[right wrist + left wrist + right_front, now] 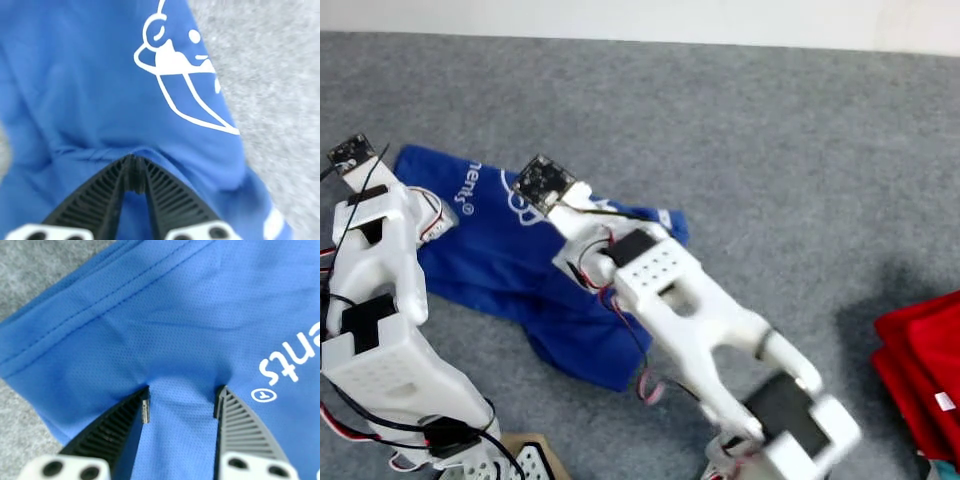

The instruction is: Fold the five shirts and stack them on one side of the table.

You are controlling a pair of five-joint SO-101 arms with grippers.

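Note:
A blue shirt with white print lies crumpled on the grey table, left of centre. My left gripper stands open at the shirt's left part, near the white lettering. Its two fingertips press into the cloth, and a strip of fabric lies between them. My right gripper is shut on a small pucker of the blue shirt, just below the white cartoon print. In the high view both arms bend over the shirt, the left arm at its left edge and the right arm across its right side.
Folded red shirts lie at the right edge of the table, with a bit of teal below them. A tan board sits by the left arm's base. Bare grey surface stretches across the back and middle right.

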